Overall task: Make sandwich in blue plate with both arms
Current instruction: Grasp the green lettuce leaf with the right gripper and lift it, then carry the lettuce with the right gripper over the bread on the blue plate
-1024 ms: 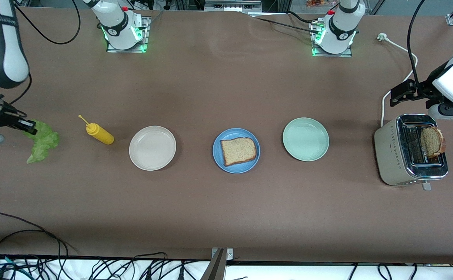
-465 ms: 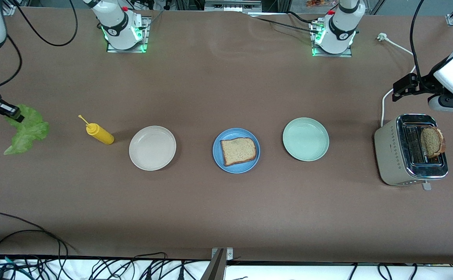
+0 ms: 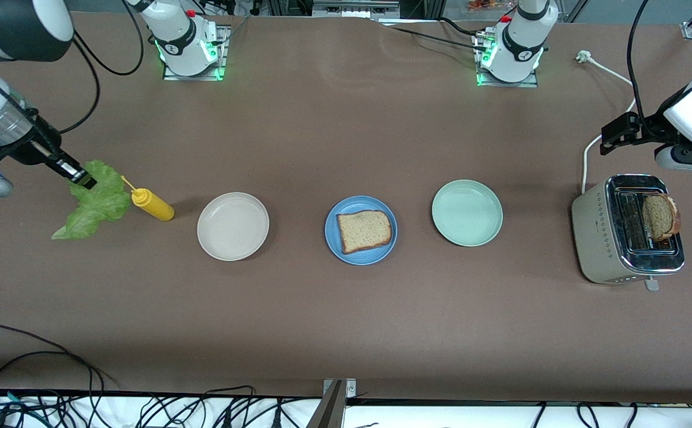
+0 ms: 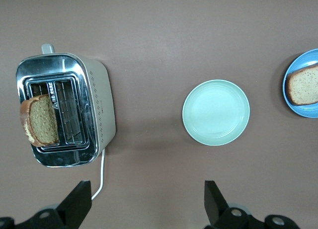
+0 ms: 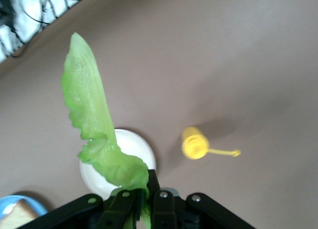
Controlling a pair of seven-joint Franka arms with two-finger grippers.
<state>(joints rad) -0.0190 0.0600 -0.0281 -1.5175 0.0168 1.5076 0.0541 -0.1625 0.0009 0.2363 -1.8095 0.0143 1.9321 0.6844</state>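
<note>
The blue plate sits mid-table with one slice of brown bread on it. It also shows in the left wrist view with its bread slice. My right gripper is shut on a green lettuce leaf, held up over the table beside the yellow bottle. In the right wrist view the lettuce leaf hangs from the shut right gripper. A second bread slice stands in the toaster. My left gripper is open, raised near the toaster.
A cream plate lies between the bottle and the blue plate. A pale green plate lies between the blue plate and the toaster. The toaster's white cord runs toward the left arm's base. Loose cables lie along the table's near edge.
My right gripper has carried the lettuce leaf from the table's right-arm end toward the yellow bottle. My left gripper has barely moved and holds near the toaster.
</note>
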